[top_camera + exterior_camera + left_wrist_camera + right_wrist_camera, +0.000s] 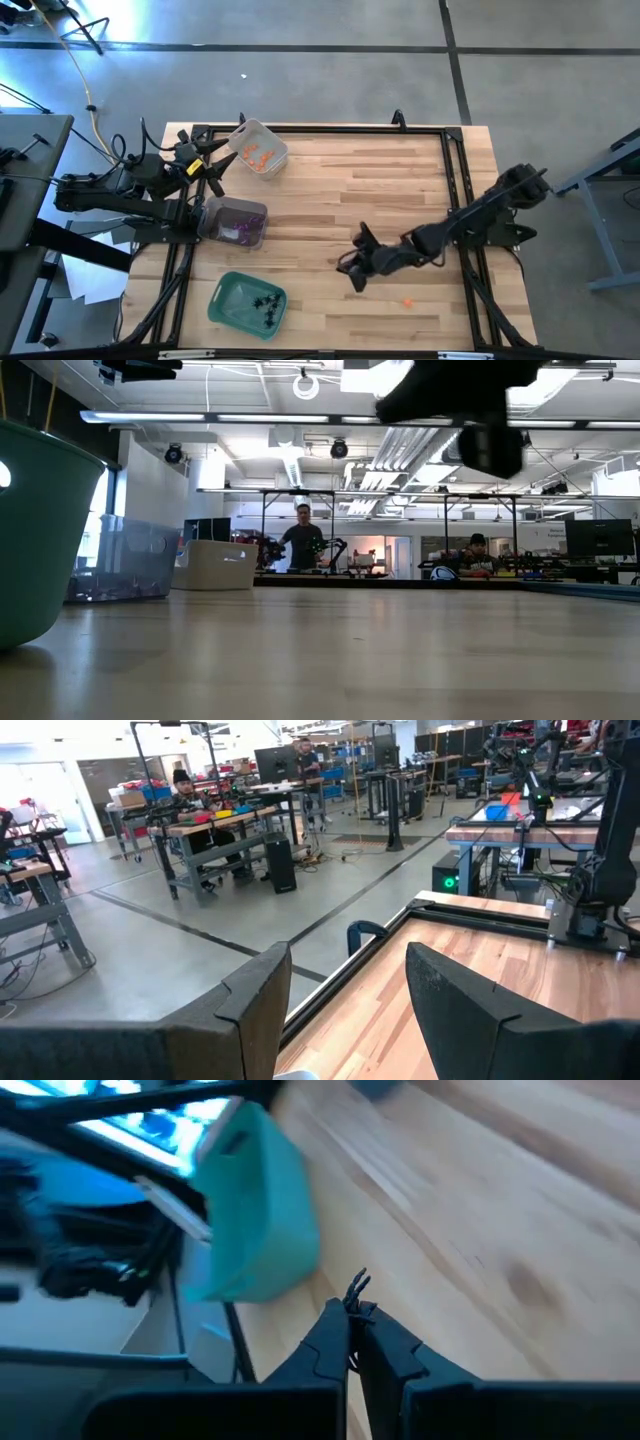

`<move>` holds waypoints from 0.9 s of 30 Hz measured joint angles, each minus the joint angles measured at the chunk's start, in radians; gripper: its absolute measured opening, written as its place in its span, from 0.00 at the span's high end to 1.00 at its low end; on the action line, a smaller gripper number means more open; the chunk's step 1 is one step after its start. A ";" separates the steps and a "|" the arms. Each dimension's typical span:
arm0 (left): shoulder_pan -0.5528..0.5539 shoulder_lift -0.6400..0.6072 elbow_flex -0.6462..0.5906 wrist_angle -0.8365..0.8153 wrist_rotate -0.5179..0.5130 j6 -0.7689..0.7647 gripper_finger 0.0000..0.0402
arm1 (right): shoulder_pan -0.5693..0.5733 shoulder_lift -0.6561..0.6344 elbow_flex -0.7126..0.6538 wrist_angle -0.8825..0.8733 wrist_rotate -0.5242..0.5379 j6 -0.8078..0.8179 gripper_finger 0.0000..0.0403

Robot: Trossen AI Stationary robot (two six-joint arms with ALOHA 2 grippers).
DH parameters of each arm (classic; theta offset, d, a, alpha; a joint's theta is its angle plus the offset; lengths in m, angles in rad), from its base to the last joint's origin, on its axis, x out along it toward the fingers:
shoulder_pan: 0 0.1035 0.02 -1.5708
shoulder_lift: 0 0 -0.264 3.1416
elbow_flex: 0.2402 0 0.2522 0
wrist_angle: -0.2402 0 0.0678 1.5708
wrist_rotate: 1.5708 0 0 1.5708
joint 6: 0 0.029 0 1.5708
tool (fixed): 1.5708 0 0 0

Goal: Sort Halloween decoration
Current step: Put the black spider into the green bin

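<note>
My right gripper (pixel 356 272) hangs over the middle of the table, shut on a tiny black spider-like decoration (pixel 357 1290). The green tray (pixel 248 303) near the front left edge holds several black spiders and also shows as the green tray (pixel 255 1210) ahead of the fingers. A clear tray (pixel 259 149) at the far left holds orange pieces. Another clear tray (pixel 236 222) holds purple ones. One orange piece (pixel 407 301) lies on the wood near the right front. My left gripper (pixel 218 165) waits open at the far left, level. My right gripper pinches the black spider between its two fingers, only at their free ends; thin legs (pixel 358 1282) stick out past the tips. The fingers slant downward toward the table's left front. The spider is lifted clear of the table.
Black frame rails (pixel 455 170) run along the table's edges. Bare wood (pixel 370 190) lies between the trays and the right arm. In the low view the green tray (pixel 40 530) stands at the left, with the clear trays (pixel 125 560) behind it; one person stands and another sits beyond the table.
</note>
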 joint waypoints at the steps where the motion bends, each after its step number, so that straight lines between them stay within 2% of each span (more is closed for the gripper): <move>1: 0.000 0.000 0.000 0.000 0.000 0.000 0.54 | -0.016 0.008 0.000 0.034 -0.013 -0.036 0.99; 5: 0.000 0.000 0.000 0.000 0.000 0.000 0.54 | -0.065 0.089 0.007 0.228 -0.082 -0.152 0.99; 10: 0.000 0.000 0.000 0.000 0.000 0.000 0.54 | -0.095 0.266 0.179 0.302 -0.254 -0.328 0.99; 16: 0.000 0.000 0.000 0.000 0.000 0.000 0.54 | -0.103 0.409 0.454 0.141 -0.373 -0.470 0.99; 24: 0.000 0.000 0.000 0.000 0.000 0.000 0.54 | -0.101 0.619 0.826 -0.228 -0.398 -0.577 0.99; 27: 0.000 0.000 0.000 0.000 0.000 0.000 0.54 | -0.100 0.683 0.948 -0.324 -0.411 -0.669 0.99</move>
